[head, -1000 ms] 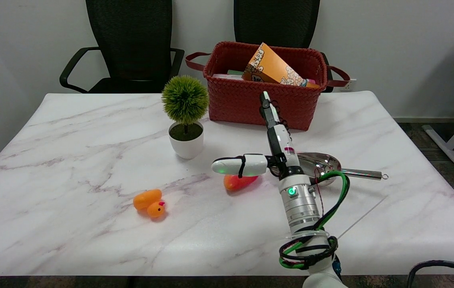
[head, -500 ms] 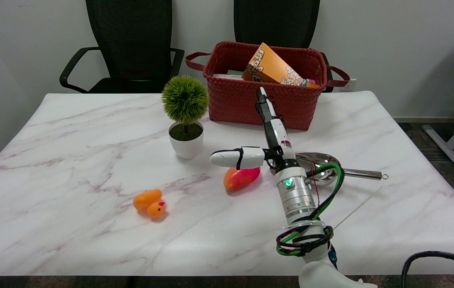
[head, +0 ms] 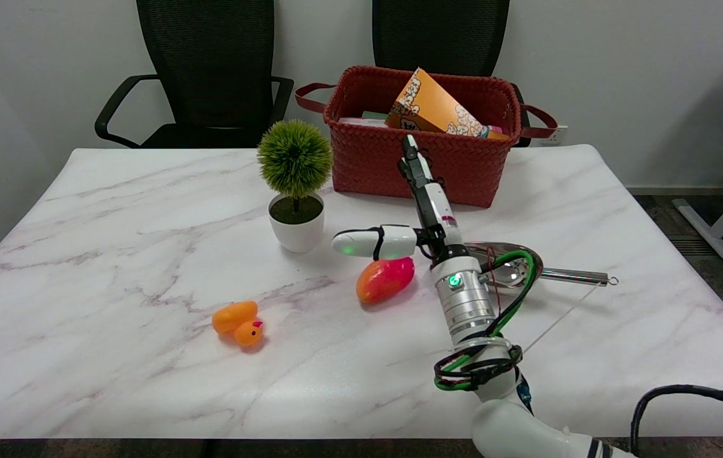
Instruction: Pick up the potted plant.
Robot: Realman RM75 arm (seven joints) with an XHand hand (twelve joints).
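Hovering with right hand [head: 414, 219] spread and holding nothing, thumb pointing toward the potted plant [head: 296, 187] standing upright on the surface [head: 113, 254] just beside the basket [head: 425, 137]. Risking tipping the top-heavy plant, or nudging the mango [head: 385, 280] underneath.

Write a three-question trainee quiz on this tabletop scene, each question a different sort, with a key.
1. True or false: the right hand holds the potted plant.
2. Multiple choice: what lies nearest the right hand? A the toy duck; B the red-orange toy fruit; C the red basket.
3. Fill in: the metal ladle lies to the picture's ______ of the hand.

Key: 1 false, the hand is open and apart from the plant, which stands upright on the table. 2 B. 3 right.
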